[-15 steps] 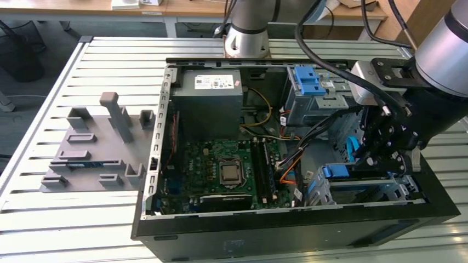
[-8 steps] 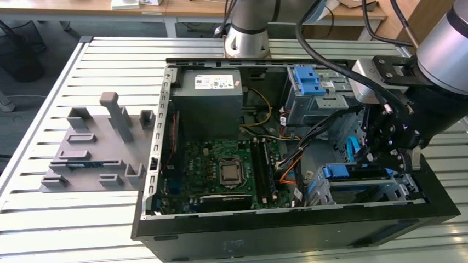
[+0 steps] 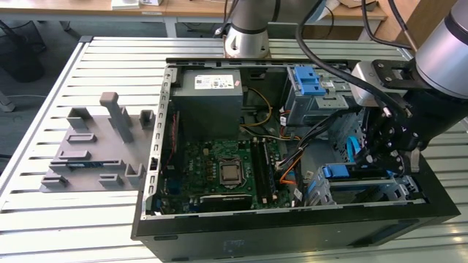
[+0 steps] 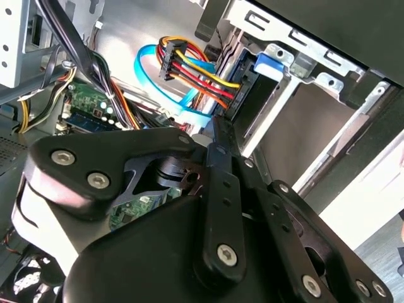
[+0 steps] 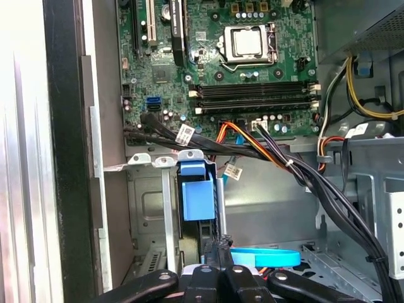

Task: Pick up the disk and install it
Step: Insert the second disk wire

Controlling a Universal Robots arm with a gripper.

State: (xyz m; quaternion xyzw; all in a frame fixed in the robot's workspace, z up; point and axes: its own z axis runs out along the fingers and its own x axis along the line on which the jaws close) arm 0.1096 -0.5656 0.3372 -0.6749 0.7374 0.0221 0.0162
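Observation:
The disk [image 5: 203, 232] stands on edge inside the lower drive cage [image 3: 365, 192] of the open computer case. Only its dark edge and the blue plastic end [image 5: 196, 192] of its rails show. In the second wrist view the disk [image 4: 245, 91] is a dark slab between the cage's metal walls, with coloured power wires [image 4: 202, 72] and a blue data cable [image 4: 151, 82] right beside it. My gripper [image 3: 389, 160] reaches down into the case over this cage. In both wrist views the gripper [image 5: 213, 250] [image 4: 218, 129] is shut, nothing between its fingers, tips close to the disk's edge.
The motherboard [image 3: 227, 170] fills the case floor, with a grey power-supply box [image 3: 212, 90] behind it. An upper drive cage with a blue latch [image 3: 308, 82] stands at the back. Black cable bundles [image 5: 303, 177] run past the cage. A grey fixture [image 3: 95, 148] lies on the slatted table at the exterior view's left.

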